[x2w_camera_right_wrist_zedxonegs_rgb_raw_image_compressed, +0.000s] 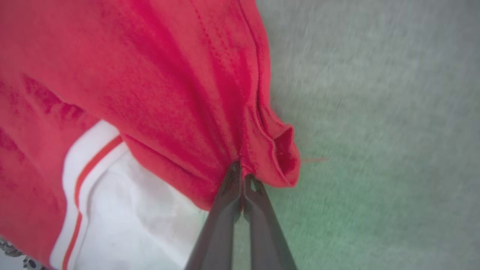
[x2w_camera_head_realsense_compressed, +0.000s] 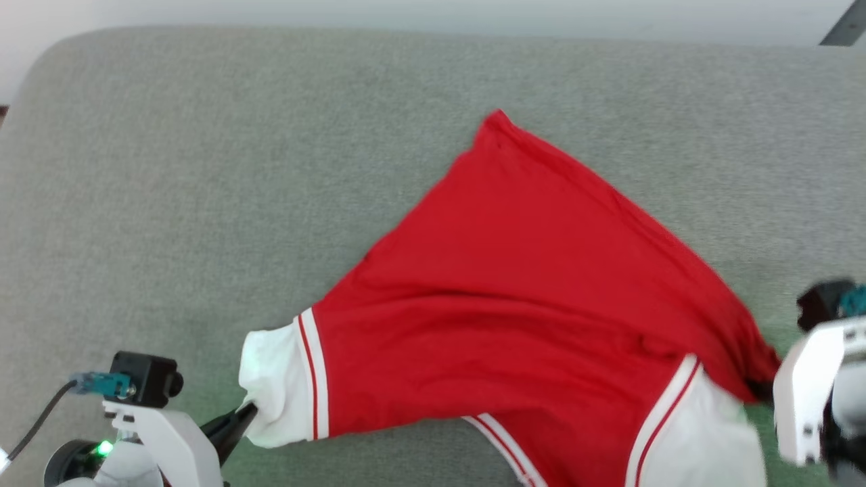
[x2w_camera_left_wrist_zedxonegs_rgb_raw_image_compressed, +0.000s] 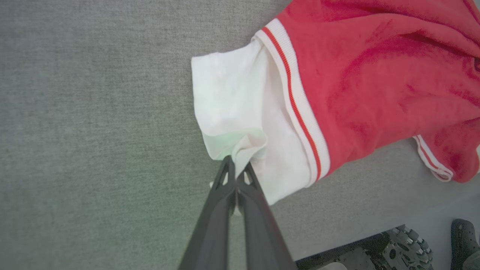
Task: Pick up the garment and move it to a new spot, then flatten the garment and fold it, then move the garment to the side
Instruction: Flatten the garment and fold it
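Note:
The garment (x2w_camera_head_realsense_compressed: 521, 291), a red T-shirt with white sleeve ends and striped trim, lies spread across the grey cushioned surface (x2w_camera_head_realsense_compressed: 203, 169). At the lower left, my left gripper (x2w_camera_head_realsense_compressed: 249, 410) is shut on the edge of the white sleeve end (x2w_camera_head_realsense_compressed: 277, 385). The left wrist view shows that gripper (x2w_camera_left_wrist_zedxonegs_rgb_raw_image_compressed: 237, 165) pinching a fold of the white sleeve (x2w_camera_left_wrist_zedxonegs_rgb_raw_image_compressed: 232, 112). At the right edge, my right gripper (x2w_camera_head_realsense_compressed: 761, 391) is shut on a bunched red corner of the garment. In the right wrist view the right gripper (x2w_camera_right_wrist_zedxonegs_rgb_raw_image_compressed: 240, 168) clamps red fabric (x2w_camera_right_wrist_zedxonegs_rgb_raw_image_compressed: 180, 86) beside the other white sleeve end (x2w_camera_right_wrist_zedxonegs_rgb_raw_image_compressed: 123, 210).
The grey surface reaches to a pale wall (x2w_camera_head_realsense_compressed: 433, 12) at the back, with bare room left of and behind the garment. In the left wrist view, the surface's near edge shows, with a wheeled base (x2w_camera_left_wrist_zedxonegs_rgb_raw_image_compressed: 405, 243) below it.

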